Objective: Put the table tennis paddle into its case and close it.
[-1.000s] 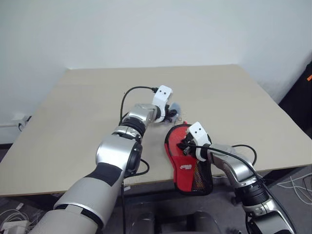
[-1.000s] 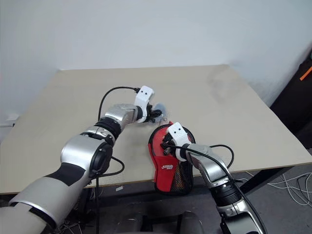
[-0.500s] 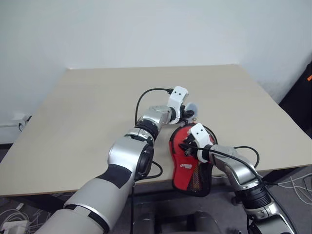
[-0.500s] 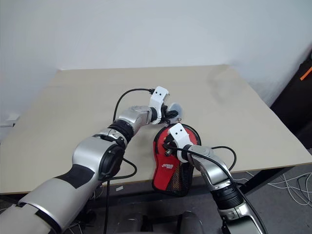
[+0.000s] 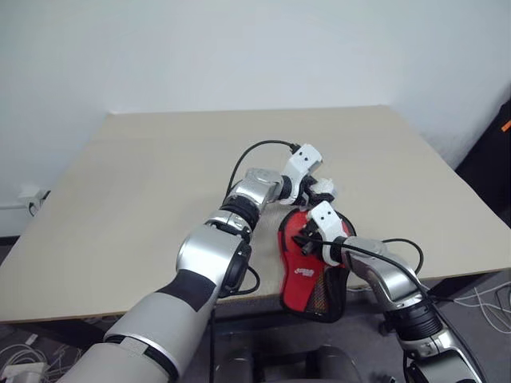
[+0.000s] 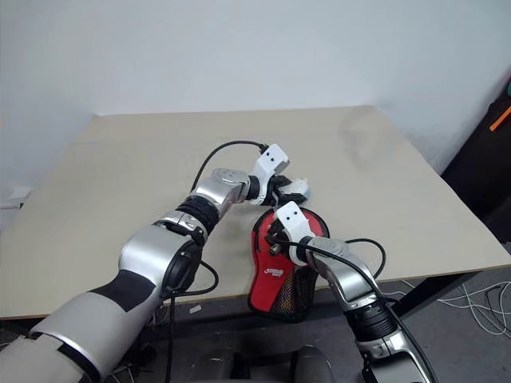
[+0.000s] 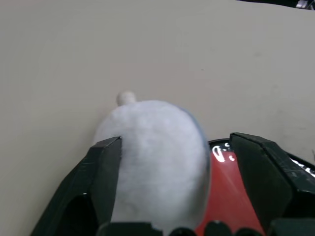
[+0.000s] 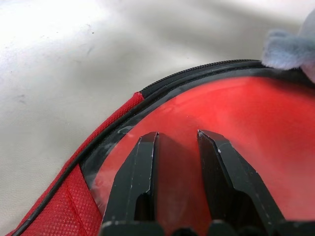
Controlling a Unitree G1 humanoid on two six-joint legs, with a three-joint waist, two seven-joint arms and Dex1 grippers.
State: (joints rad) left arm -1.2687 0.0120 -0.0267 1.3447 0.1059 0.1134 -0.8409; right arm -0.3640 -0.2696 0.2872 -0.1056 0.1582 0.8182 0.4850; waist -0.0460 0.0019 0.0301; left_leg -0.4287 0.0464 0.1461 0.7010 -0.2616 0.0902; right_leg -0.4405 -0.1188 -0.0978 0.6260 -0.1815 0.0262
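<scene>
Jaws first: the left gripper (image 7: pixel 177 140) stands with its two black fingers wide apart and clamped on nothing, while the right gripper (image 8: pixel 177 133) keeps its fingers only narrowly apart, nothing between them, tips on or just above the case; I cannot tell which. The wide beige rectangular table (image 5: pixel 160 175) carries the paddle-shaped soft red zip case (image 5: pixel 302 271) at its near edge, right of centre, round end pointing far and black mesh narrow end hanging over the near edge. The right gripper sits over the round end's clear plastic panel, and the red seen through it looks to be the round red rubber blade of the table tennis paddle (image 8: pixel 236 123), so the paddle seems to be inside already. A fluffy white puff (image 7: pixel 157 147) lies at the case's far rim, between the left fingers, against one and clear of the other; it may belong to the zip pull. The stretch of zip in the right wrist view looks shut, so closing seems about half done; the far end is hidden, so that remains to be confirmed.
</scene>
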